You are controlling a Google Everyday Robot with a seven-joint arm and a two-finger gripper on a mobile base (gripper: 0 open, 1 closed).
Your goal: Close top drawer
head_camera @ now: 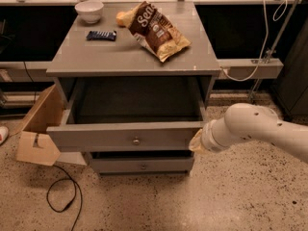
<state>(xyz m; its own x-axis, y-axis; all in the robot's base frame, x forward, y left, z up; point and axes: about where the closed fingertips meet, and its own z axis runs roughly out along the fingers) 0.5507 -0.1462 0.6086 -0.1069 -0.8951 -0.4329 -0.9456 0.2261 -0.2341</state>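
The top drawer point(125, 137) of the grey cabinet stands pulled out, with a plain grey front, a small round metal knob point(136, 141) at its centre and a dark empty box behind. My white arm comes in from the right. My gripper point(196, 142) is at the right end of the drawer front, touching or almost touching it; the arm hides most of it. A lower drawer point(142, 165) with the same kind of knob sits below, slightly out.
On the cabinet top point(86, 57) lie a white bowl point(89, 10), a dark snack bar point(101, 35) and a brown chip bag point(156, 30). A cardboard box point(41, 124) stands on the floor at the left, with a black cable point(65, 196) beside it.
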